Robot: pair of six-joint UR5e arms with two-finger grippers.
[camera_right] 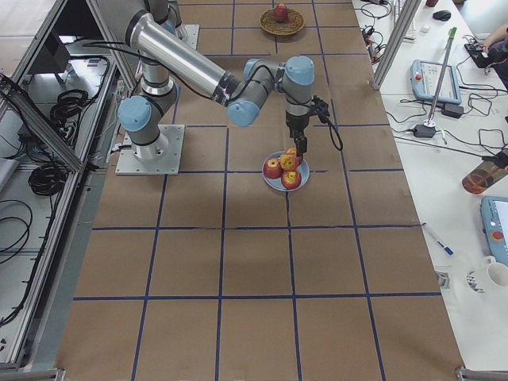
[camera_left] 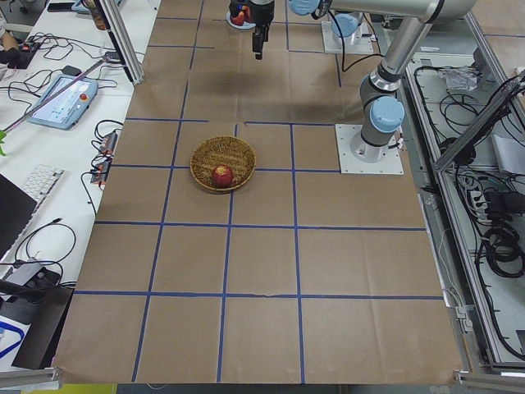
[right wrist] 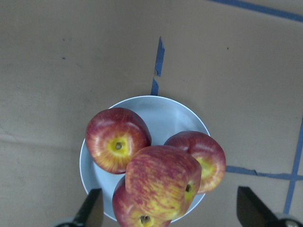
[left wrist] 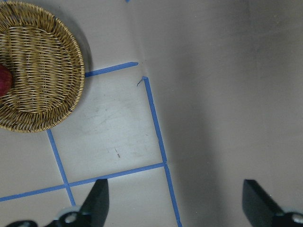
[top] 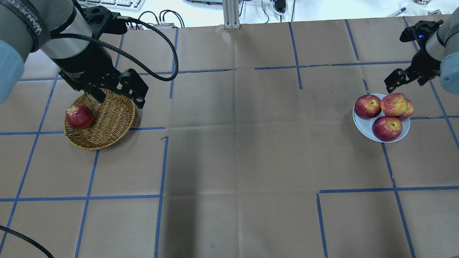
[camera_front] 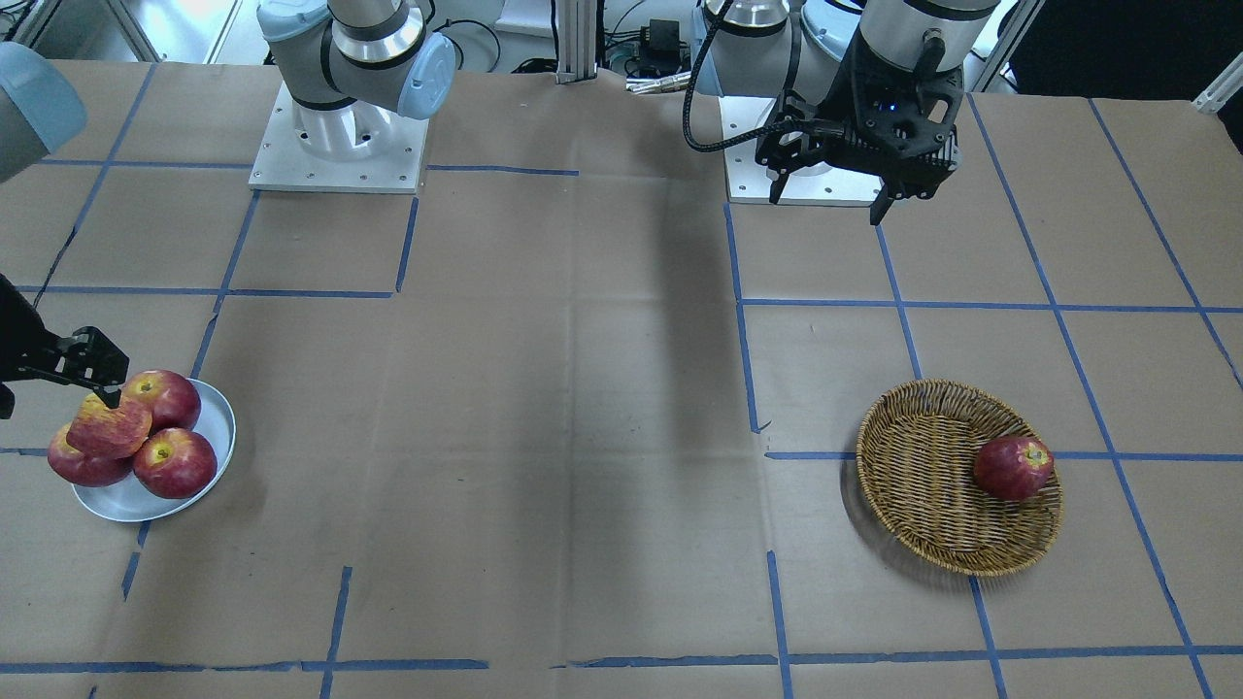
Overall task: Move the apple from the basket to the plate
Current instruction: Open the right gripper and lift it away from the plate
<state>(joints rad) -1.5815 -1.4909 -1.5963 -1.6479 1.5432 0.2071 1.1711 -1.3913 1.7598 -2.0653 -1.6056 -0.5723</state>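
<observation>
The pinkish, yellow-streaked apple (right wrist: 163, 182) lies on top of three darker red apples on the pale plate (right wrist: 165, 113); it also shows in the overhead view (top: 393, 104) and the front view (camera_front: 109, 427). My right gripper (right wrist: 170, 210) is open, its fingers (right wrist: 92, 210) spread wide just above and to either side of this apple. The wicker basket (top: 107, 122) holds one dark red apple (top: 79, 116). My left gripper (top: 118, 98) is open and empty, raised well back from the basket, toward its arm's base.
The table is brown paper with blue tape lines. The plate (top: 362, 129) stands at the overhead view's right and the basket (camera_front: 923, 476) at its left, with a wide stretch of paper between them. The arm bases (camera_front: 335, 146) are at the robot's side.
</observation>
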